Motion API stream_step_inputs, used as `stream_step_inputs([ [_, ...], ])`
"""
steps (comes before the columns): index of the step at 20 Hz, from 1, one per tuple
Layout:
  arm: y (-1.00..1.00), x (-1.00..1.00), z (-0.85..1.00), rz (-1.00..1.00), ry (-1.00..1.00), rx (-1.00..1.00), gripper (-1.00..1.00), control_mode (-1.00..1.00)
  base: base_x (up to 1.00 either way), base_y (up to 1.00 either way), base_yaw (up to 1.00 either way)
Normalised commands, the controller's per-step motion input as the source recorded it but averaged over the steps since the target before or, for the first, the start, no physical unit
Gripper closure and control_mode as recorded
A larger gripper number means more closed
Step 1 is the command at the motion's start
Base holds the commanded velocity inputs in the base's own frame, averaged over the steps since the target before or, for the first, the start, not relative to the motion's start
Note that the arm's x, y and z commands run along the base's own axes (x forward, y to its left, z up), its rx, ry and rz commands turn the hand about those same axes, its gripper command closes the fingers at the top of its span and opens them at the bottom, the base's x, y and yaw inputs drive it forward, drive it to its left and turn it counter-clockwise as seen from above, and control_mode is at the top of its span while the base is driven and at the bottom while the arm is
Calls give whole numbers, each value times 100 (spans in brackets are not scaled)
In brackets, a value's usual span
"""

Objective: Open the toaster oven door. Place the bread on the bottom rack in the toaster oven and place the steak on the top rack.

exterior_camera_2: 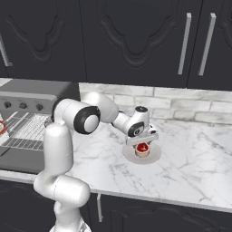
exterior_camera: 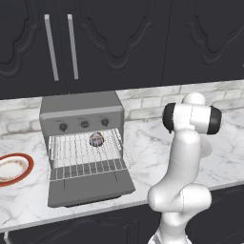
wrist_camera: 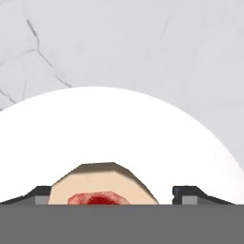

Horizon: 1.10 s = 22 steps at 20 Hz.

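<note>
A: How far along is it?
B: The toaster oven door (exterior_camera: 90, 187) lies open and the bread (exterior_camera: 96, 139) sits on a rack inside. The steak (exterior_camera_2: 142, 148) is still on its white plate (exterior_camera_2: 154, 156).
A: And the gripper (exterior_camera_2: 142, 144)?
B: Its jaws are spread, the steak between them. Contact and the bread's rack level are unclear.

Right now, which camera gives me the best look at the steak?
The right base view: the steak sits on a white plate, directly under the gripper. The hand view crops the steak at its bottom edge, between the fingertips.
</note>
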Motion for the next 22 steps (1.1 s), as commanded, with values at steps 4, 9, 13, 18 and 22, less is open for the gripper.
stream_step_inputs([
  [4,-7,-4,-4,0,2,0,100,-100,0,0,0],
  [9,-1,-22,7,0,0,1,100,-100,0,0,0],
  [13,17,-41,16,0,0,0,100,-100,0,0,0],
  [18,25,-49,5,0,-2,0,100,-100,0,0,0],
  [22,27,-48,5,0,-2,0,100,-100,0,0,0],
])
